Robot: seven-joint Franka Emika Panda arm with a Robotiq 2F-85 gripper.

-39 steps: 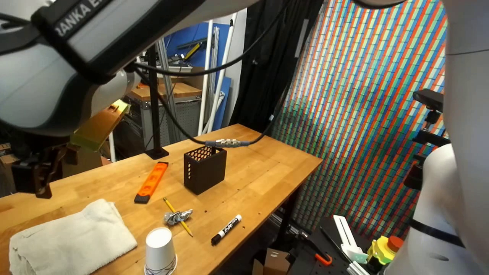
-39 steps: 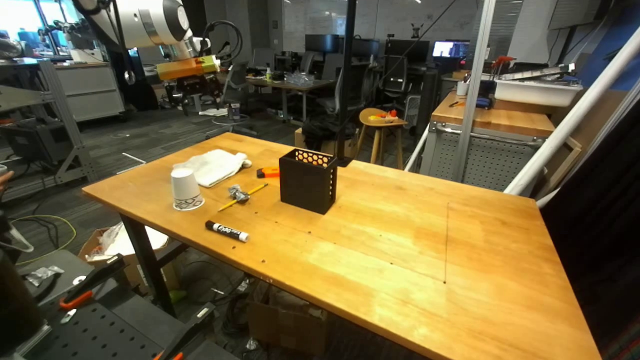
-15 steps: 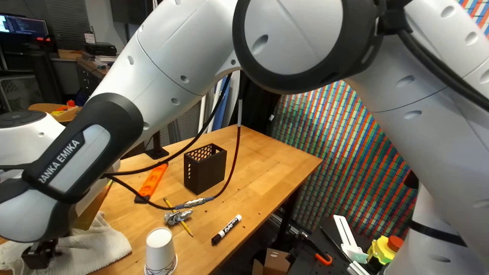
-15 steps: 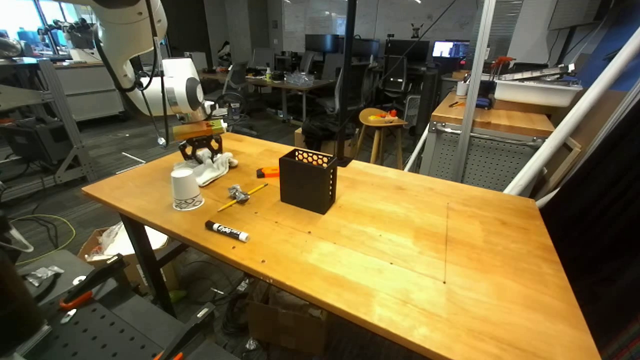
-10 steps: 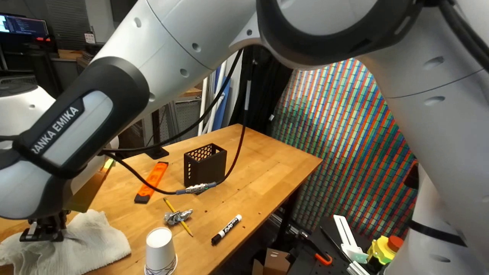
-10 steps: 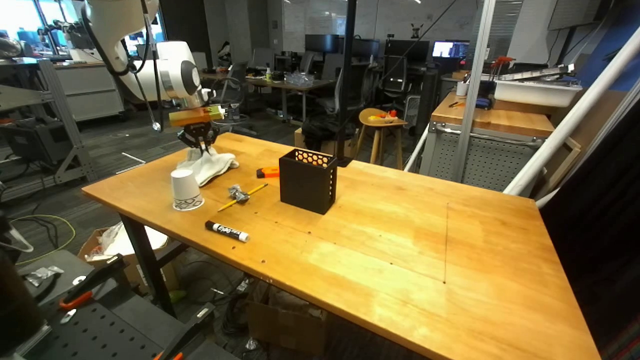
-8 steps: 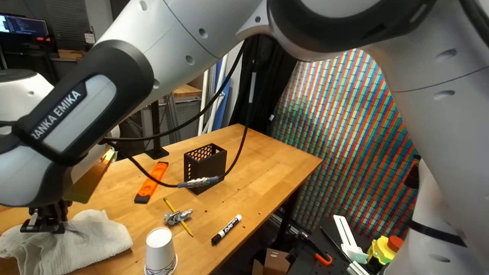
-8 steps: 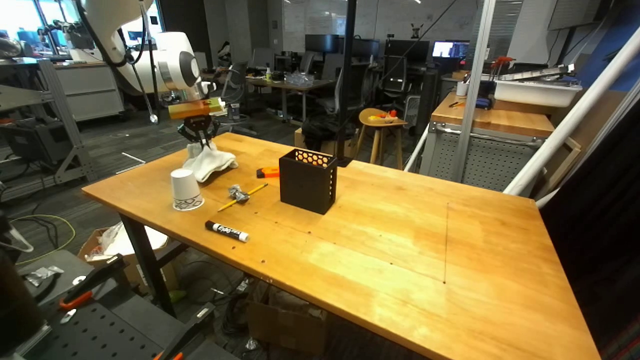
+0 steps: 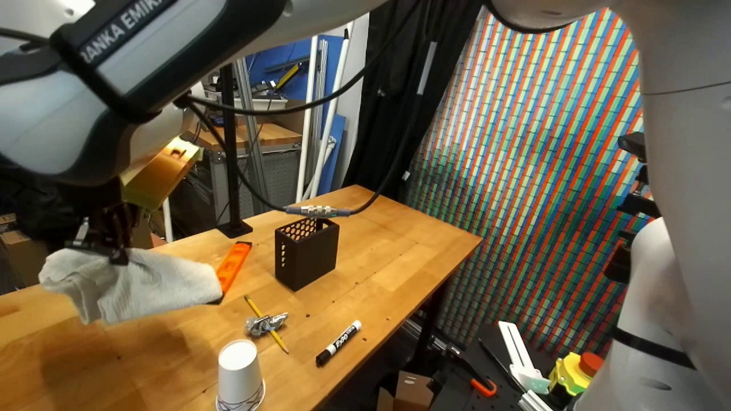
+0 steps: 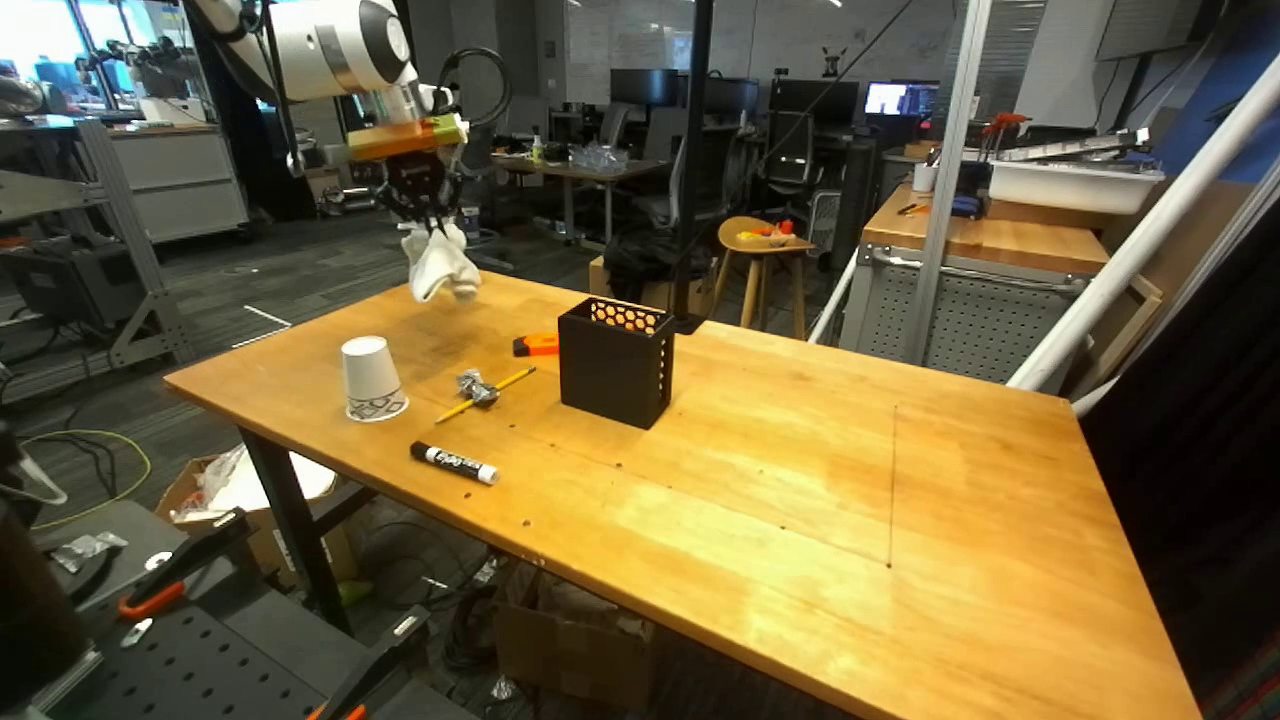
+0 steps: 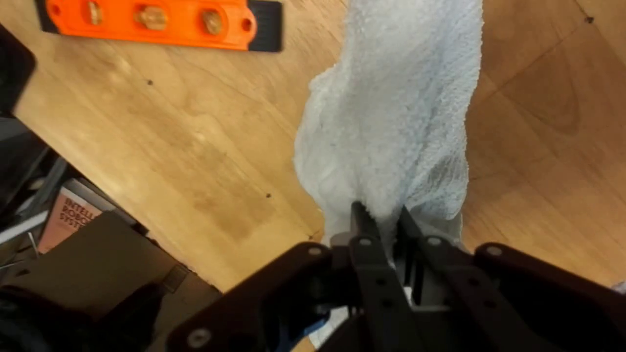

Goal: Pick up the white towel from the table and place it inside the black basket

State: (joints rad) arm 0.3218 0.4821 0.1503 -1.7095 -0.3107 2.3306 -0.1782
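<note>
White towel [image 11: 386, 112] hangs rumpled, seemingly folded, pinched in the gripper [image 11: 382, 211].

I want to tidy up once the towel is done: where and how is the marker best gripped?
Probably around the middle of the marker, from straight above, closing across its width: it lies flat on the table, and its body is long, slim and straight. The gripper holds the white towel, so it would have to release that first.
</note>
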